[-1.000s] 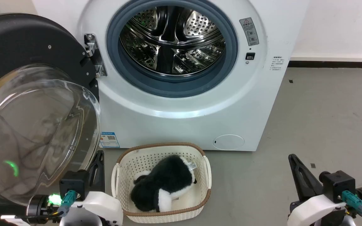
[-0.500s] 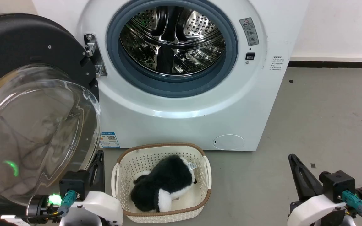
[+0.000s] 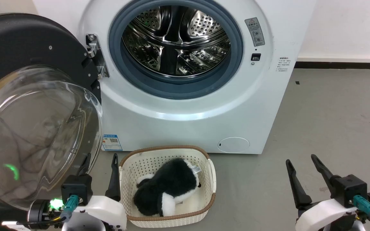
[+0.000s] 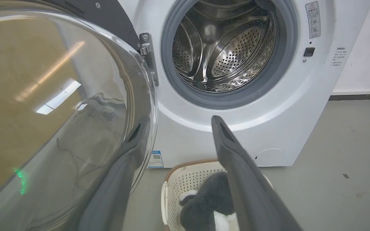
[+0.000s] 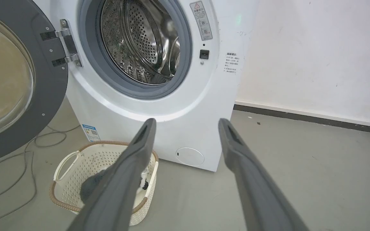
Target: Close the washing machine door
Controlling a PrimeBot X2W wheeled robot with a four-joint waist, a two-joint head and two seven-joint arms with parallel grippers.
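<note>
Both pairs of fingers stand spread and empty: my left gripper [image 3: 101, 160] at lower left, just beside the glass bowl of the washing machine door [image 3: 34, 112], my right gripper [image 3: 300, 160] at lower right. The door hangs wide open at frame left. I'd hook the left arm behind its free edge and swing it steadily toward the drum [image 3: 175, 41], passing above the laundry basket [image 3: 211, 179].

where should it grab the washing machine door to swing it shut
Probably the black frame rim of the washing machine door, on the edge far from the hinge, reached from the robot's left. The domed glass bowl is slick and rounded; the far edge gives most leverage.
</note>
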